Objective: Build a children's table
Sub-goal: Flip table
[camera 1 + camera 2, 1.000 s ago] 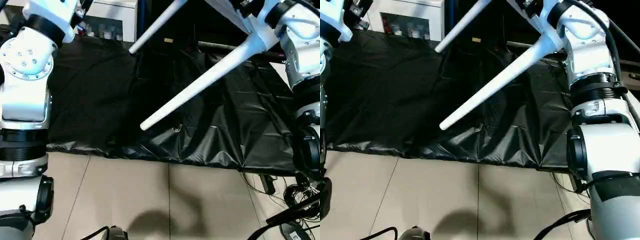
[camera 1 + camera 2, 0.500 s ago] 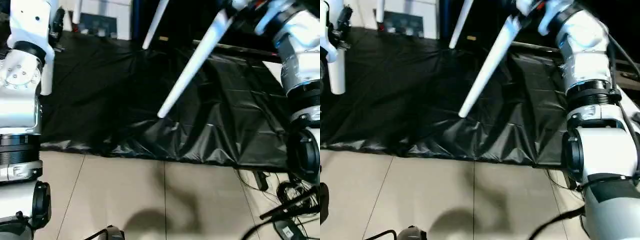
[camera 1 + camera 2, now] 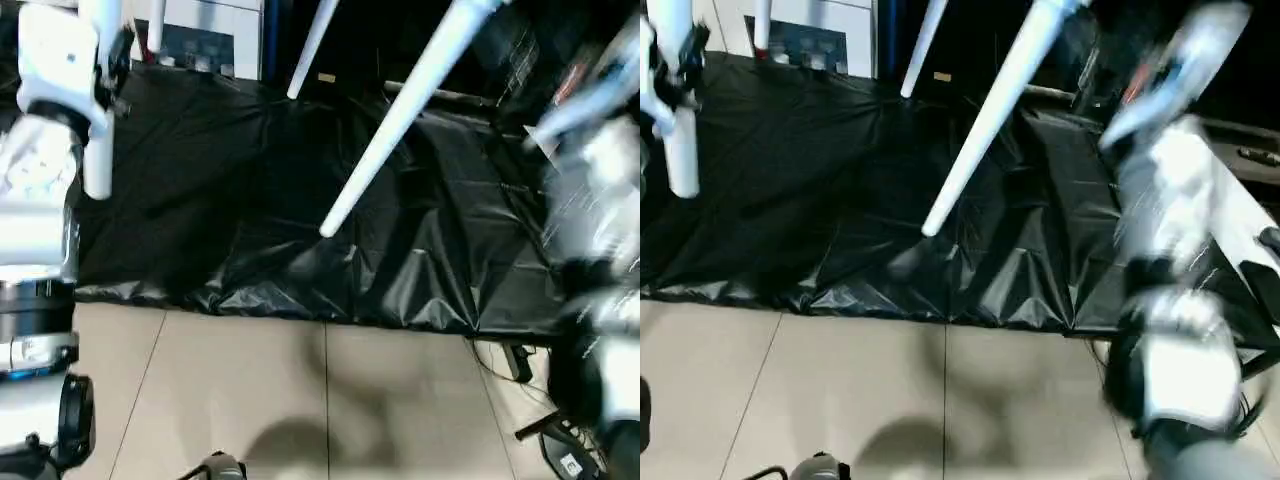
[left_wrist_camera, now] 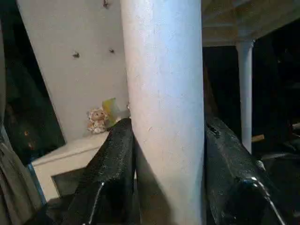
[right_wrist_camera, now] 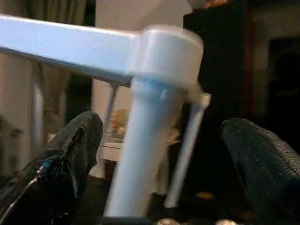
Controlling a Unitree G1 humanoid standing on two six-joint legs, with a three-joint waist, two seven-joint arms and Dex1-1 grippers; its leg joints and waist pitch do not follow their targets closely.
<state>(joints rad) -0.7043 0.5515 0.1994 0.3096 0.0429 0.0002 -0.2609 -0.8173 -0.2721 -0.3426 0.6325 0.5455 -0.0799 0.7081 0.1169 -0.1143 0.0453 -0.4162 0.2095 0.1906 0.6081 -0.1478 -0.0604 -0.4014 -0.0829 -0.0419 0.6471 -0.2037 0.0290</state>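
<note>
The children's table hangs above the black sheet with its legs pointing down. My left gripper (image 4: 166, 126) is shut on one white leg (image 4: 164, 93), a black finger (image 4: 117, 173) pressed to each side; the same leg (image 3: 97, 150) hangs at the left by my left arm. A long leg (image 3: 390, 125) slants down over the middle, and a farther leg (image 3: 312, 45) shows behind it. My right gripper (image 5: 164, 126) is open, its fingers (image 5: 70, 159) wide apart on either side of a leg (image 5: 140, 154), clear of it. That leg sits in a round corner socket (image 5: 168, 51) of the tabletop (image 5: 65, 47).
A crumpled black sheet (image 3: 200, 200) covers a table ahead, with beige tiles (image 3: 250, 400) in front of it. A white cabinet (image 3: 215, 35) stands at the back left. Cables (image 3: 560, 450) lie at the lower right by my blurred right arm (image 3: 595, 200).
My right gripper has opened and come off the table's leg, and it has turned. The legs have tipped from a low slant to steeper. The left grip is unchanged.
</note>
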